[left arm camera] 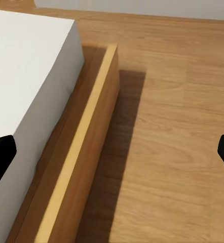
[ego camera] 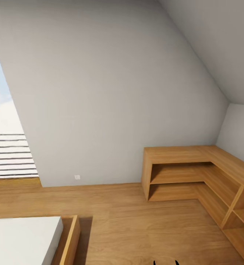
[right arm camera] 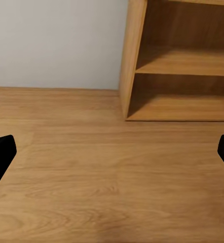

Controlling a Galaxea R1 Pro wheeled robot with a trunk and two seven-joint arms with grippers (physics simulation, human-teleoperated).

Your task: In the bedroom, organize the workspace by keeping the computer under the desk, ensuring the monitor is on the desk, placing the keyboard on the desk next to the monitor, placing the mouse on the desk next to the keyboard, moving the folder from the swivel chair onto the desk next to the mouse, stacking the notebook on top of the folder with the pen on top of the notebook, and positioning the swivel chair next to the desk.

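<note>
Two black fingertips of the left pincer (left arm camera: 112, 152) stand wide apart over the light wood floor (left arm camera: 178, 126), holding nothing. Below it runs a wooden bed frame (left arm camera: 89, 147) with a smooth white mattress (left arm camera: 26, 76). The right pincer (right arm camera: 112, 152) is also spread and empty; ahead of it stands an L-shaped low wooden shelf (ego camera: 195, 173) (open compartments) against the sloped grey wall (ego camera: 110, 92) of the bedroom.

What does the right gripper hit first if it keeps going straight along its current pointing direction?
Probably the bare wood floor: the right gripper is open, empty, and aimed at planks. The low wooden shelf unit and grey wall lie beyond that spot. Depth is hard to judge.
</note>
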